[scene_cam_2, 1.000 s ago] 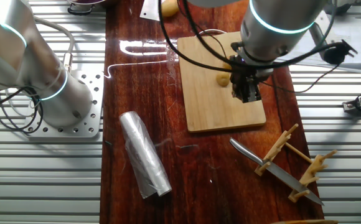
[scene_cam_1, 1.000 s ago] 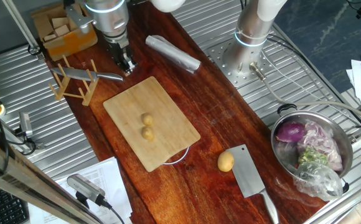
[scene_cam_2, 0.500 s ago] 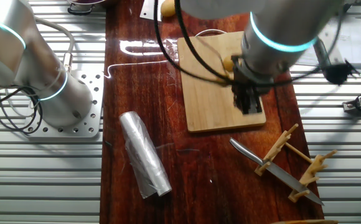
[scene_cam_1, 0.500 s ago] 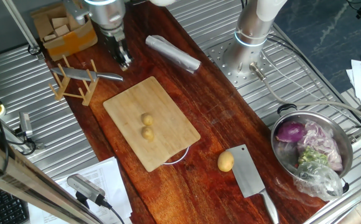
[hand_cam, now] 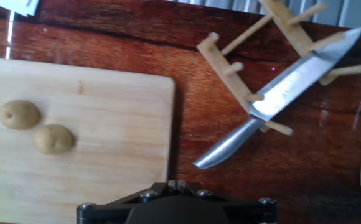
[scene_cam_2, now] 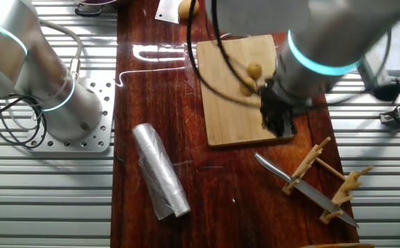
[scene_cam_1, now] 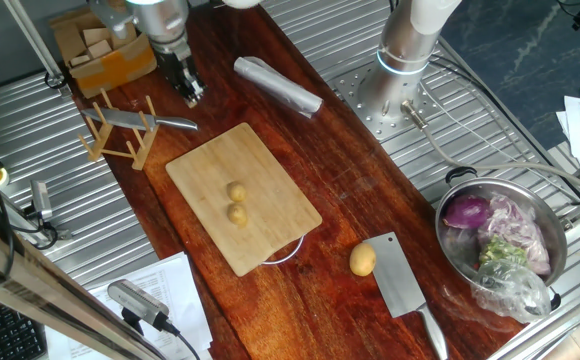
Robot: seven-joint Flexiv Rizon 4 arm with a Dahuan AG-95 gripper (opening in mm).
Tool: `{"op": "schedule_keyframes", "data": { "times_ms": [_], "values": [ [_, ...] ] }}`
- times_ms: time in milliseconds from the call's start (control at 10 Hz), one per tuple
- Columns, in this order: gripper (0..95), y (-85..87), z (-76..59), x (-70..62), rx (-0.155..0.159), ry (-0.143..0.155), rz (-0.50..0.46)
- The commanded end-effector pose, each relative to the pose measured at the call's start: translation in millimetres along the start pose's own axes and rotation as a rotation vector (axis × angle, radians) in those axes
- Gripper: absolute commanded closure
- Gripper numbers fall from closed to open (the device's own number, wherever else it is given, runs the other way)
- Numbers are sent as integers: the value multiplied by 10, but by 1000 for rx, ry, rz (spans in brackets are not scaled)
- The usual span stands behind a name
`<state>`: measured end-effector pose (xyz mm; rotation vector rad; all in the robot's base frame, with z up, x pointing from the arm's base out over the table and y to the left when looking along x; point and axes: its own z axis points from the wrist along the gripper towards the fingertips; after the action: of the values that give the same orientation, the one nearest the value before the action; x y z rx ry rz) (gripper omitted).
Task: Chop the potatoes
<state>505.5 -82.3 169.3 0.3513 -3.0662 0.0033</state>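
Observation:
Two small yellow-tan potatoes (scene_cam_1: 236, 191) (scene_cam_1: 237, 213) lie side by side on the bamboo cutting board (scene_cam_1: 210, 170). In the other fixed view they are potatoes (scene_cam_2: 254, 69) (scene_cam_2: 247, 86); in the hand view, potatoes (hand_cam: 19, 115) (hand_cam: 54, 139). My gripper (scene_cam_1: 187, 88) hangs beyond the board's far corner, close to the knife (scene_cam_1: 142, 121) on its wooden rack (scene_cam_1: 120, 140). In the other fixed view the gripper (scene_cam_2: 280, 121) is over the board's edge toward the rack. The hand view shows the gripper (hand_cam: 177, 185) with fingertips together, holding nothing, and the knife (hand_cam: 286, 93) ahead to the right.
A foil roll (scene_cam_1: 277, 85) lies behind the board. A larger potato (scene_cam_1: 363, 260) and a cleaver (scene_cam_1: 402, 285) lie at the front right. A steel bowl (scene_cam_1: 560, 262) holds a purple onion (scene_cam_1: 467, 212). A cardboard box (scene_cam_1: 100, 50) stands behind the rack.
The gripper has moved off the board's corner toward the back left, nearer the knife rack. The potatoes, board and knife have not moved.

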Motion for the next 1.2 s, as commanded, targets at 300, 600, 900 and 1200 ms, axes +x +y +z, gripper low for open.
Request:
{"op": "schedule_keyframes", "data": {
  "times_ms": [300, 600, 900, 1200],
  "values": [
    [950, -15, 0, 17, -8, -34, 169],
    [950, -15, 0, 17, -3, -33, 187],
    [950, -10, -25, 52, -7, -10, 136],
    [950, -8, -33, 56, -11, -4, 148]
  ]
}}
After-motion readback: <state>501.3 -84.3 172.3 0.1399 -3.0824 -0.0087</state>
